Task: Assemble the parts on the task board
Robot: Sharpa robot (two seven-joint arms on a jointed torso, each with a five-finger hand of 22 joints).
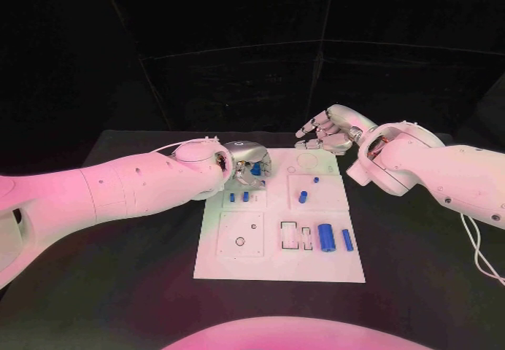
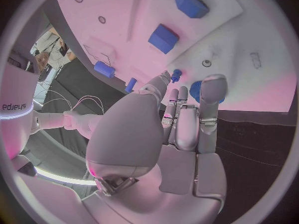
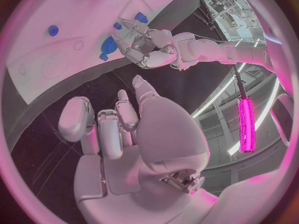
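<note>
White rectangular task board (image 1: 280,266) lies flat mid-table, long side running near to far. Small blue cylindrical parts sit on it: two short pegs (image 1: 238,196) side by side on the left half, one peg (image 1: 302,196) right of centre, one larger cylinder (image 1: 326,235) and a slimmer one (image 1: 347,240) lying at the near right.

Left silver hand (image 1: 247,166) is over the board's far left corner, fingers bent in around a blue round part (image 1: 256,169). Its wrist camera shows the fingertips (image 2: 212,87) right at that blue piece (image 2: 197,90), apparently not yet pinching it, though contact is partly hidden.

Right silver hand (image 1: 328,131) hangs beyond the board's far right corner, off the plate, fingers loosely curled and apart, nothing in them (image 3: 118,129).

Black table (image 1: 421,255) surrounds the board.
</note>
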